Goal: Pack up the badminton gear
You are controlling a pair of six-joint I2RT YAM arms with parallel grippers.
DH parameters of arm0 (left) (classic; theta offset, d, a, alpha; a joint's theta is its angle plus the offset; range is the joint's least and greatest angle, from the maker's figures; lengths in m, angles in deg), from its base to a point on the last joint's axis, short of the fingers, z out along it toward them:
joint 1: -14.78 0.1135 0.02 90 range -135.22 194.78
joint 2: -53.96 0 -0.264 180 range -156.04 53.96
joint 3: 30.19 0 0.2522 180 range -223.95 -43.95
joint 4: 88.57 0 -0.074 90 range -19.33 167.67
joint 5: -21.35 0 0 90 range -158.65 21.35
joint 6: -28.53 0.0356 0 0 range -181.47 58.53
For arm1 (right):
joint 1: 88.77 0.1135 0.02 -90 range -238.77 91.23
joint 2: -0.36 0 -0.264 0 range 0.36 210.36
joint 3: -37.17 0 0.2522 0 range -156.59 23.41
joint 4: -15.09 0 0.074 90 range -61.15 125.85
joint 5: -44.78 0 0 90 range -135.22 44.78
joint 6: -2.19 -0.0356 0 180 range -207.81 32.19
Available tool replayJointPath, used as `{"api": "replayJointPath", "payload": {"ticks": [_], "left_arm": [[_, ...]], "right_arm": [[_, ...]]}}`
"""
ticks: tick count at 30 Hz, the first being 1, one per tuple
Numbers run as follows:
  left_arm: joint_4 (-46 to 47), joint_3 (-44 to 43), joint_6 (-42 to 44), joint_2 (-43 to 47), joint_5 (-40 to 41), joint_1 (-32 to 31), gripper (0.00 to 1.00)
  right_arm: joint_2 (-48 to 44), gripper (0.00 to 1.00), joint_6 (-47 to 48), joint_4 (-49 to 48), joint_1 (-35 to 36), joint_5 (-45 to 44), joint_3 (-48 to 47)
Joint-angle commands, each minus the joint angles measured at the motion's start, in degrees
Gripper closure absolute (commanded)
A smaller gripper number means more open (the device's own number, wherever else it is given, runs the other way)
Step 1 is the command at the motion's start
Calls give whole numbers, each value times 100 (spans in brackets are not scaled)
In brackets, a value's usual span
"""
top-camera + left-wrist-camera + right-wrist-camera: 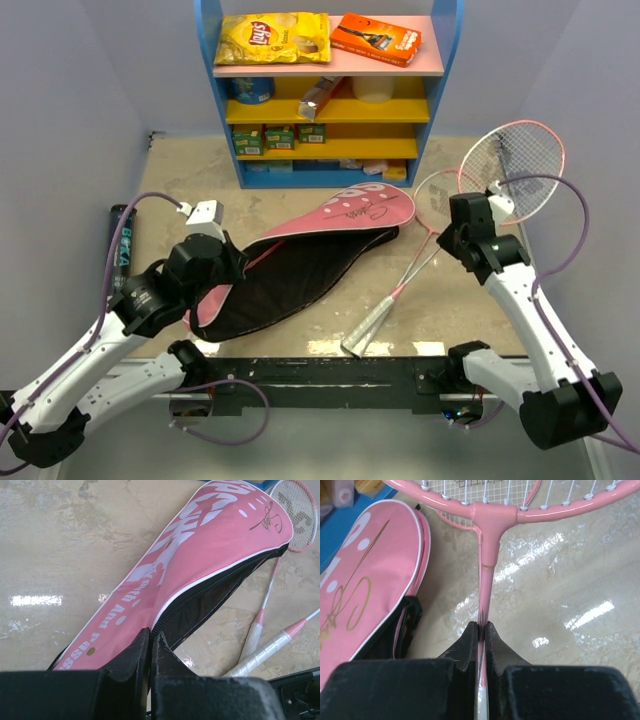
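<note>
Now, with our right claw [481, 630] pinching the racket [487, 540] shaft and our left claw [150, 642] pinching the pink bag [200, 555] rim, we should lift level toward the open mouth.

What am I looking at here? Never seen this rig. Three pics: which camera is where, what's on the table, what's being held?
Two robot arms are bolted at the table's near edge, each ending in a two-finger claw.

The wide picture comes from a fixed camera above and behind them. The other two come from cameras on the wrists, looking along each arm's own fingers.

On the table: an open pink racket bag, two pink rackets, and a black tube at the far left. A shelf of small goods stands at the back.

The left claw is shut on the bag's edge, at the zip opening. The right claw is shut on the shaft of one racket. The other racket lies free beside the bag.
</note>
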Motion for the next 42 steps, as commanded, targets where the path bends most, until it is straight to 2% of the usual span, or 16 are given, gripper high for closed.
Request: {"api": "replayJointPath", "payload": {"ticks": [1,7,19,30,36,42], "left_arm": [[675,29,12,-56,-35,30,100],[834,117,4,-82,-131,30,100],[948,188,65,-232,-140,22,100],[1325,144,214,-785,-202,22,100],[1633,127,250,-1145,-255,22,100],[1993,-40,276,-1681,-228,30,100]], "right_arm": [[-509,100,99,636,70,486,-197],[-634,100,143,874,97,987,-469],[-80,100,258,1225,97,1733,-1586],[-326,100,363,1595,123,2963,-1253],[-291,100,372,1788,535,2966,-1235],[-395,100,-120,1736,1440,2649,-999]]}}
